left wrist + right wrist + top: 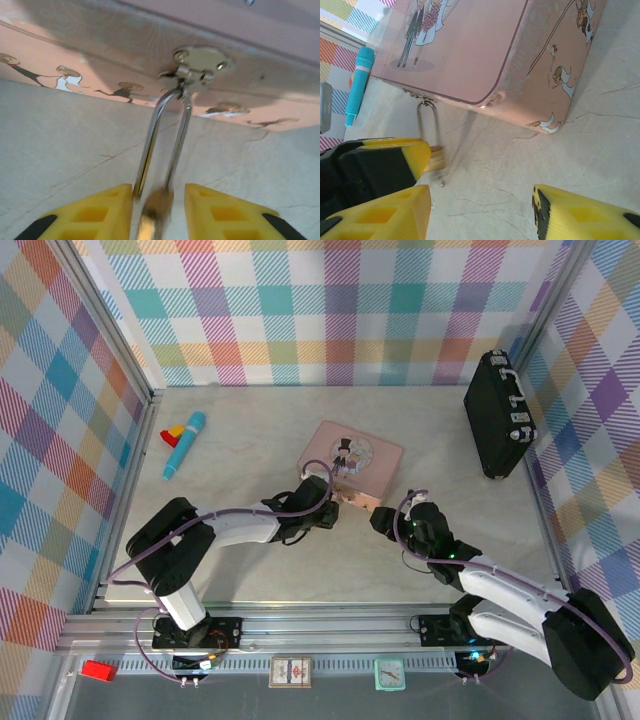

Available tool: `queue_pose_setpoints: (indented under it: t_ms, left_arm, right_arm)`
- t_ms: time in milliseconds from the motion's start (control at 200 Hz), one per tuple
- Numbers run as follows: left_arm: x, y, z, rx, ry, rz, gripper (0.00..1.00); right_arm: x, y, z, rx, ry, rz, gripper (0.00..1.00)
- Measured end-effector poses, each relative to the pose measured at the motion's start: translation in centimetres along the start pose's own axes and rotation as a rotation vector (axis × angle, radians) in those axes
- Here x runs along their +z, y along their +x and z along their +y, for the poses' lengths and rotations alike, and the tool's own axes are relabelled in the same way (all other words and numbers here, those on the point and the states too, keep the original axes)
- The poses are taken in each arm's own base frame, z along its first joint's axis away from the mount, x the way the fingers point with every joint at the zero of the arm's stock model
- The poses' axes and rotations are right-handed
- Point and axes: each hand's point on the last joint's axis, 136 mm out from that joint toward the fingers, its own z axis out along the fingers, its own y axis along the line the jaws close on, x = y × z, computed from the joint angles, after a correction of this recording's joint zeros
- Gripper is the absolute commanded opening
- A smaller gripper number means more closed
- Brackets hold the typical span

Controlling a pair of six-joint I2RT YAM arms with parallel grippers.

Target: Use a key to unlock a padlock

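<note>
Nothing can be read: the pink tin (352,457) bears only drawn figures, the black case (498,415) right of it no legible mark.

Bright, even light, soft shadows.
The padlock (156,212) blurs in both wrist views; its shackle glints.

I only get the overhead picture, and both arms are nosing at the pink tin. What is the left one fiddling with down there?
Observer: A small padlock. On the left wrist camera its brass body sits between the left gripper's yellow fingers.
Operator: Is it attached to anything?
Observer: Yes, its shackle is threaded through a silvery hasp on the side of the pink tin.
Operator: And the right arm, holding anything?
Observer: No. Its own camera shows the right gripper partly open above the table, with nothing between its fingers.
</note>
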Motion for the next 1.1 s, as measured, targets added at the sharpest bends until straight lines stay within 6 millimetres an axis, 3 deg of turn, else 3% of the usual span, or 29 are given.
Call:
queue_pose_setpoints:
  t_ms: [160, 260, 455, 660, 745, 830, 955, 1100]
  left_arm:
    - [-0.1, 0.9, 1.1, 0.014, -0.031, 0.001, 0.52]
    - [-1.4, 0.2, 1.4, 0.012, -0.025, -0.028, 0.56]
    - [-5.3, -5.0, 1.1, -0.025, 0.035, -0.159, 0.59]
    - [-6.9, -11.5, 3.7, -0.090, -0.002, -0.220, 0.66]
    - [-6.2, -14.3, 5.2, -0.119, -0.029, -0.224, 0.69]
    - [-4.7, -15.7, 6.6, -0.144, -0.046, -0.199, 0.71]
    - [-1.7, -15.6, 8.5, -0.176, -0.069, -0.118, 0.72]
    - [1.2, -13.7, 9.6, -0.200, -0.063, -0.019, 0.72]
  right_arm:
    - [-0.2, -0.2, 0.1, 0.002, -0.003, -0.007, 0.57]
    - [-0.2, -0.2, 0.1, 0.002, -0.003, -0.006, 0.57]
    - [0.0, 0.2, 0.5, 0.012, -0.027, 0.018, 0.55]
    - [1.8, 2.2, 0.0, 0.059, -0.024, 0.104, 0.54]
    - [2.8, 3.1, -0.1, 0.067, -0.016, 0.140, 0.53]
    - [3.9, 3.4, 0.7, 0.067, -0.028, 0.163, 0.53]
    - [5.6, 3.0, 2.3, 0.059, -0.062, 0.171, 0.55]
    - [6.6, 2.1, 3.3, 0.019, -0.073, 0.154, 0.62]
